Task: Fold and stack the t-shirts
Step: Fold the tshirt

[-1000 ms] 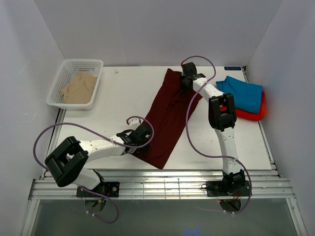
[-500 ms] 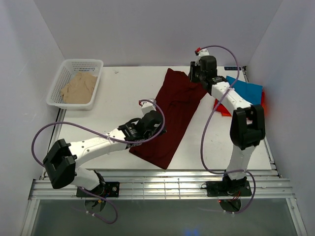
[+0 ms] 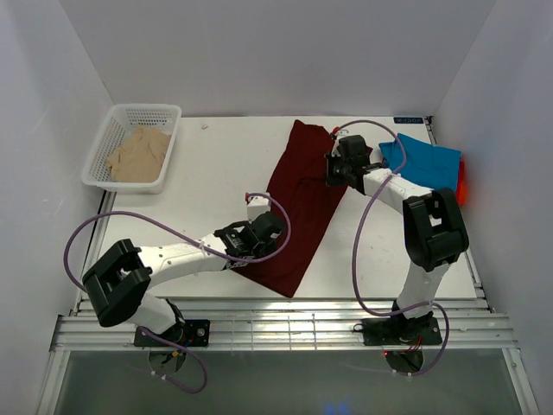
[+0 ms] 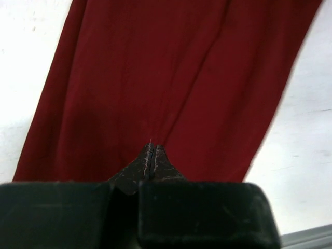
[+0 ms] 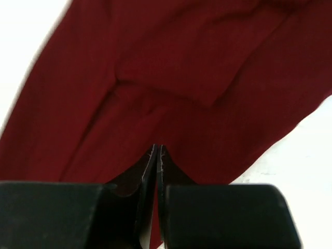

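The dark maroon t-shirt (image 3: 302, 186) lies as a long diagonal strip across the middle of the table. My left gripper (image 3: 272, 228) rests on its lower left part. In the left wrist view the gripper (image 4: 151, 147) is shut, and creases in the shirt (image 4: 155, 67) run into its tips. My right gripper (image 3: 335, 170) sits on the shirt's upper right edge. It is shut (image 5: 157, 147) over the cloth (image 5: 181, 62), with no cloth visible between the fingers. The teal-blue t-shirt (image 3: 423, 164) lies folded on the red-orange one (image 3: 460, 186) at the right. The beige t-shirt (image 3: 138, 154) is in the basket.
The white mesh basket (image 3: 130, 111) stands at the back left corner. White walls close in the table on three sides. A metal rail (image 3: 276, 328) runs along the near edge by the arm bases.
The right gripper lifted off the shirt's top end, opened briefly, then came down shut on the upper right edge. The left gripper swung inward onto the shirt, whose lower left edge shifted right.
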### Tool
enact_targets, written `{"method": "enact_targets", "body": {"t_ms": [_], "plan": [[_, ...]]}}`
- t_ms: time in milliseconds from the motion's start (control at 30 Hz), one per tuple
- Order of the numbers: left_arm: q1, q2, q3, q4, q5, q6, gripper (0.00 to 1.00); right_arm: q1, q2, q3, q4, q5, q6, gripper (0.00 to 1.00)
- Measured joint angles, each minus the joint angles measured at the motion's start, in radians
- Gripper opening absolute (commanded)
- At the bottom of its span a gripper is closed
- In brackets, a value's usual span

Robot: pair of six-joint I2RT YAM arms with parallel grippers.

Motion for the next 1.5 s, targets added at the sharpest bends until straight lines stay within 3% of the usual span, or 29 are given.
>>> {"method": "enact_targets", "body": {"t_ms": [267,500,1133,1367,1500], "plan": [[0.0,0.034,-0.074,0.042,0.025,0.002,0.0,0.01,0.074,-0.007,-0.007,-0.019,0.028,0.08],[-0.005,0.116,-0.102,0.09,0.068,-0.033,0.0,0.016,0.219,0.097,-0.053,-0.02,0.038,0.08],[-0.065,0.282,0.018,0.255,0.143,-0.085,0.0,0.028,0.58,0.711,-0.319,-0.012,0.04,0.08],[-0.075,0.266,0.123,0.123,0.144,-0.021,0.0,0.028,0.473,0.56,-0.307,0.033,0.025,0.25],[-0.079,0.179,0.216,0.068,0.097,0.021,0.0,0.026,0.383,0.497,-0.352,0.086,0.0,0.36]]}}
